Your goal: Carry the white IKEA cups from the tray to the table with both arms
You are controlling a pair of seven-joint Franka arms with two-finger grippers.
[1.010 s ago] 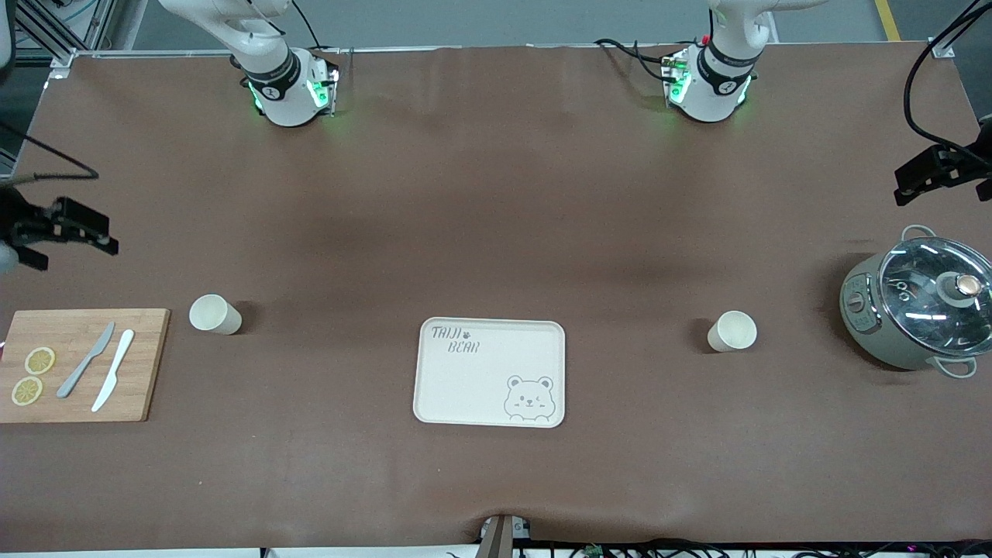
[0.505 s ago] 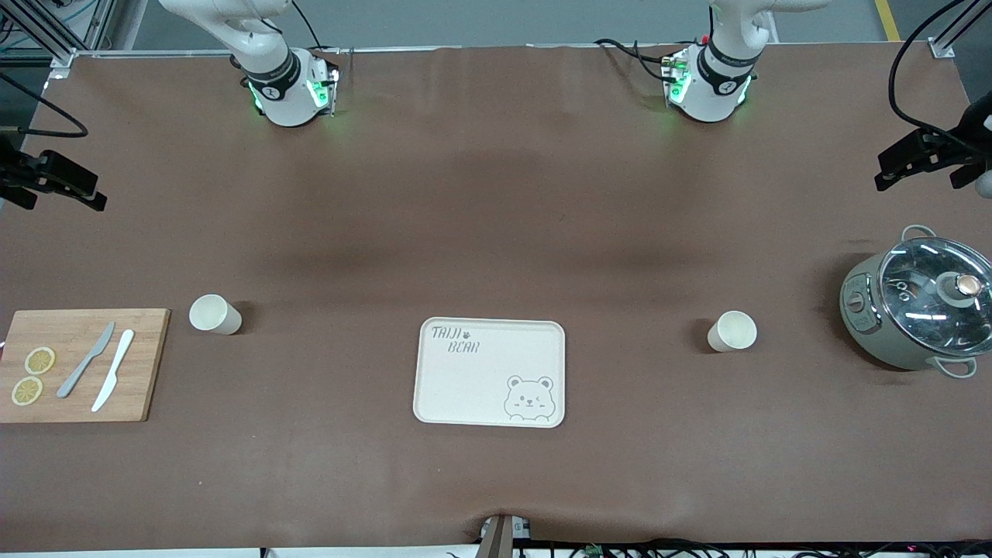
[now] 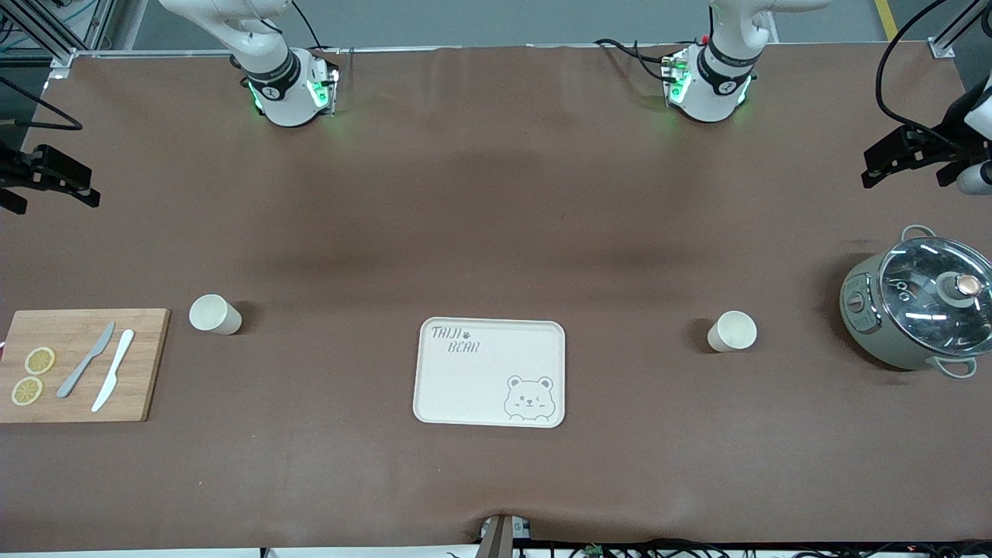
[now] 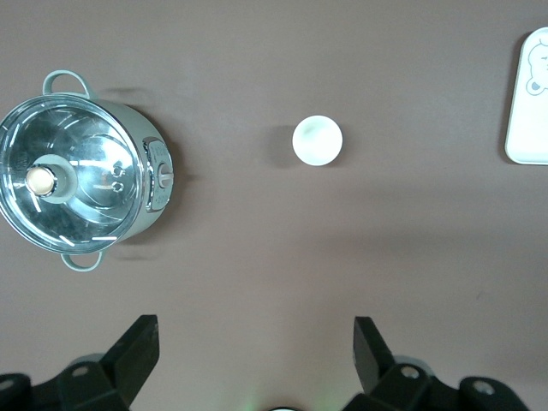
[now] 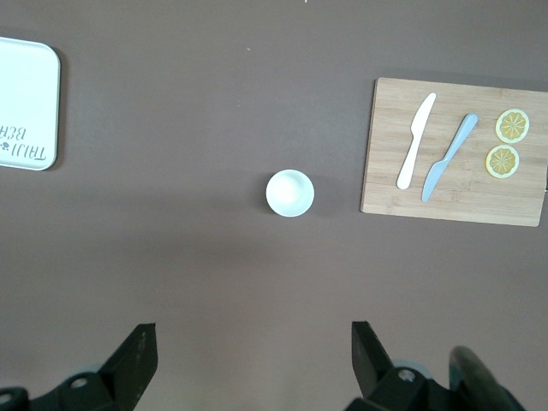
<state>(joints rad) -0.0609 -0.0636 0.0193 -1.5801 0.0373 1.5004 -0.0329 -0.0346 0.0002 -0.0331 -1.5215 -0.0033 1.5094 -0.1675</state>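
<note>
- My right gripper (image 3: 46,178) is hanging high over the bare brown table (image 3: 496,194) at the right arm's end, its fingers (image 5: 137,360) spreading wide with nothing between them.
- Below it, toward the front camera, a wooden cutting board (image 3: 81,364) is carrying two lemon slices (image 3: 32,376), a grey knife (image 3: 85,360) and a white knife (image 3: 114,370).
- Just beside that board, toward the table's middle, one white cup (image 3: 213,315) is standing upright on the cloth; my right wrist camera is looking straight down into it (image 5: 289,193).
- The bear-printed tray (image 3: 490,372) is lying flat in the middle, between the two cups and apart from both.
- The other white cup (image 3: 732,332) is standing upright between the tray and the pot; it is showing in my left wrist view too (image 4: 318,140).
- The grey-green pot (image 3: 914,306) with its glass lid is sitting at the left arm's end, well apart from that cup.
- My left gripper (image 3: 903,159) is hovering over the table's edge above the pot's end, fingers (image 4: 137,355) spreading wide and gripping nothing.
</note>
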